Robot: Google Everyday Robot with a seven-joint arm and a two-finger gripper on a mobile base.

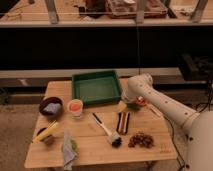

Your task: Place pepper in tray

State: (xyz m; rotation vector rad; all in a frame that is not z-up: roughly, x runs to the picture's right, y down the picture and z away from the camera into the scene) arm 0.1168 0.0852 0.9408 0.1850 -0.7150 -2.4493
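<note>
The dark green tray (pixel 75 89) lies at the back middle of the wooden table and looks empty. My gripper (pixel 125 104) hangs at the end of the white arm (pixel 165 105), just off the tray's front right corner and low over the table. A small green pepper (pixel 134 106) shows right by the gripper, outside the tray. I cannot tell whether the gripper is touching it.
An orange bowl (pixel 75 106) and a dark brown bowl (pixel 50 107) stand to the left of the tray. A yellow stick-shaped item (pixel 47 131), a cloth (pixel 66 145), a black-bristled brush (pixel 105 129), a dark bar (pixel 123 121) and a brown pile (pixel 141 139) lie in front.
</note>
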